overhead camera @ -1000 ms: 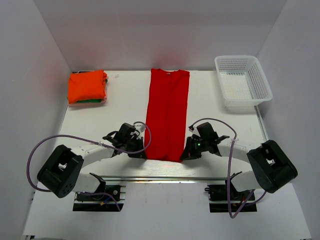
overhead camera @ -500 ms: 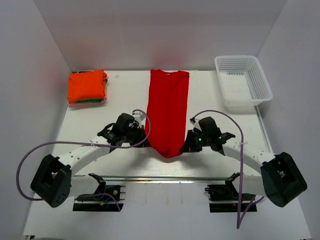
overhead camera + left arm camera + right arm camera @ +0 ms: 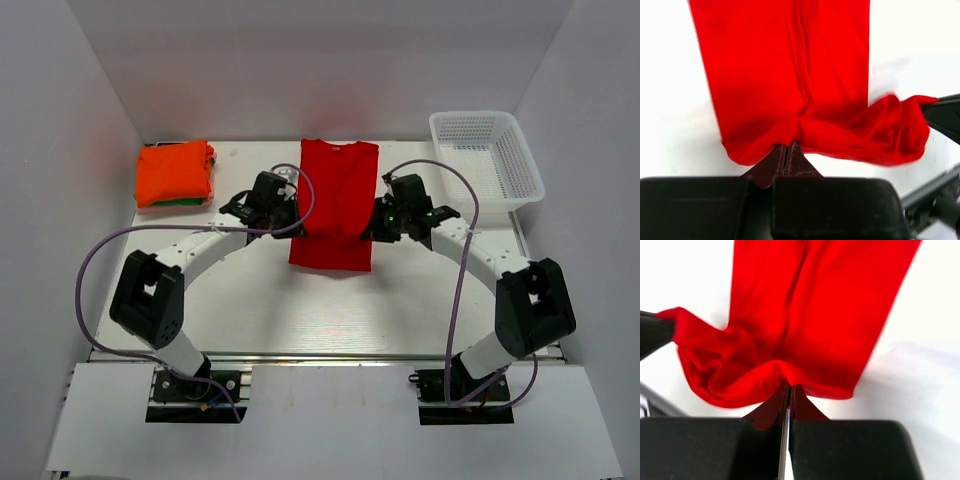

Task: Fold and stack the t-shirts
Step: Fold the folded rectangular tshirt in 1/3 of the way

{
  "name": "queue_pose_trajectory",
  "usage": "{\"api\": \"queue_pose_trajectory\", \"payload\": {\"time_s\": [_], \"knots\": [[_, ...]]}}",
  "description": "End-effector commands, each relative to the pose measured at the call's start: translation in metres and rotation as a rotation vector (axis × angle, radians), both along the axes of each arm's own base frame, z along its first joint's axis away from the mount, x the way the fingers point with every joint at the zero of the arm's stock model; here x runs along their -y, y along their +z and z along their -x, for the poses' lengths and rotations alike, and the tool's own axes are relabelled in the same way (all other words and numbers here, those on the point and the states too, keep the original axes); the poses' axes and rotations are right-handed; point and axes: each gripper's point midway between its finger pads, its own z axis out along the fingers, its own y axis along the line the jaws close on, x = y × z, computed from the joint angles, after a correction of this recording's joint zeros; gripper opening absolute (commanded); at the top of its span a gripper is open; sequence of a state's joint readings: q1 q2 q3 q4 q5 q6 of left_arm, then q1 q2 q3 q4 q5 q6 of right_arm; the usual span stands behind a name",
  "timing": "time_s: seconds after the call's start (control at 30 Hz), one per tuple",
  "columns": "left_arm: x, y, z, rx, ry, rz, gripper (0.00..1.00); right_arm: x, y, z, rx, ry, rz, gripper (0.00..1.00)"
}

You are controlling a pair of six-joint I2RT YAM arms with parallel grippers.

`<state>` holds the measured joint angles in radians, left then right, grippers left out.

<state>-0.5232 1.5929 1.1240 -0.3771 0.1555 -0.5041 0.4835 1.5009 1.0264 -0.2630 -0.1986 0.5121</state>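
The red shirt (image 3: 334, 205) is being found laid on the table (image 3: 250, 310), well to the left of the basket (image 3: 487, 160). Its collar is being shown level with the basket's far end and its body running toward the arms. Much farther to the left of the basket, an orange shirt (image 3: 174, 172) is being kept folded on top of a green shirt (image 3: 188, 203).

The left gripper (image 3: 787, 150) is being held closed on the red shirt's near left corner, and the right gripper (image 3: 789, 389) on its near right corner. In both wrist views the jaws are being pressed together with only a thin pinch of cloth between them. Between the two pinches the hem is being seen sagging in loose bunches above the flat body.

The cloth is being judged light, limp and unbreakable, with no stiffness of its own, so any unsupported span is being expected to droop and wrinkle. The hem corners are being judged the right places to hold, provided they are being kept level and spread apart. Slipping from so thin a pinch is being noted as the main risk.
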Motion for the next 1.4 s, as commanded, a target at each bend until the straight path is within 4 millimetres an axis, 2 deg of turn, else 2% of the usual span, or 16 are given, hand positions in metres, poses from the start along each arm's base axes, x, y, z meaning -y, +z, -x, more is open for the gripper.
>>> {"api": "queue_pose_trajectory", "payload": {"time_s": [0.0, 0.07, 0.1, 0.2, 0.23, 0.27, 0.5, 0.8, 1.1, 1.13, 1.17, 1.2, 1.23, 1.27, 1.3, 1.37], "knots": [[-0.003, 0.027, -0.036, 0.081, 0.056, -0.004, 0.0, 0.018, 0.008, -0.028, 0.03, -0.057, 0.061, 0.0], [-0.01, 0.021, -0.054, 0.069, 0.09, -0.019, 0.0, 0.018, 0.012, -0.043, 0.041, -0.063, 0.07, 0.0], [-0.004, 0.032, -0.064, 0.094, 0.09, -0.005, 0.0, 0.022, 0.012, -0.049, 0.04, -0.073, 0.074, 0.0], [-0.003, 0.034, -0.088, 0.115, 0.075, -0.019, 0.0, 0.024, 0.019, -0.072, 0.061, -0.072, 0.063, 0.0], [-0.006, 0.033, -0.093, 0.11, 0.084, -0.022, 0.0, 0.026, 0.01, -0.077, 0.045, -0.068, 0.073, 0.0], [-0.003, 0.039, -0.101, 0.138, 0.066, -0.029, 0.0, 0.029, 0.019, -0.088, 0.059, -0.077, 0.051, 0.0], [0.0, 0.026, -0.138, 0.153, 0.029, -0.038, 0.0, 0.025, 0.012, -0.116, 0.054, -0.055, 0.025, 0.0], [0.003, 0.018, -0.172, 0.162, 0.014, -0.019, 0.0, 0.032, 0.007, -0.156, 0.077, -0.046, 0.009, 0.0], [-0.001, -0.014, -0.185, 0.096, -0.006, 0.012, 0.01, 0.031, -0.035, -0.176, -0.019, -0.033, -0.038, 0.0], [0.003, -0.018, -0.185, 0.088, -0.021, 0.026, 0.09, 0.03, -0.032, -0.181, -0.01, -0.03, -0.047, 0.01], [0.005, -0.013, -0.187, 0.103, -0.028, 0.038, 0.2, 0.029, -0.031, -0.186, 0.008, -0.034, -0.053, 0.12], [0.002, -0.015, -0.195, 0.114, -0.018, 0.041, 0.49, 0.032, -0.04, -0.189, -0.003, -0.044, -0.049, 0.2], [0.003, -0.021, -0.197, 0.106, -0.018, 0.039, 0.62, 0.033, -0.033, -0.199, 0.033, -0.054, -0.048, 0.25], [0.001, -0.012, -0.207, 0.132, -0.009, 0.047, 0.75, 0.035, -0.033, -0.205, 0.048, -0.059, -0.045, 0.33], [-0.005, -0.011, -0.213, 0.134, 0.003, 0.046, 0.98, 0.04, -0.03, -0.216, 0.075, -0.077, -0.029, 0.41], [-0.013, -0.009, -0.222, 0.128, 0.028, 0.051, 1.0, 0.047, -0.018, -0.228, 0.112, -0.077, -0.016, 0.65]]}}
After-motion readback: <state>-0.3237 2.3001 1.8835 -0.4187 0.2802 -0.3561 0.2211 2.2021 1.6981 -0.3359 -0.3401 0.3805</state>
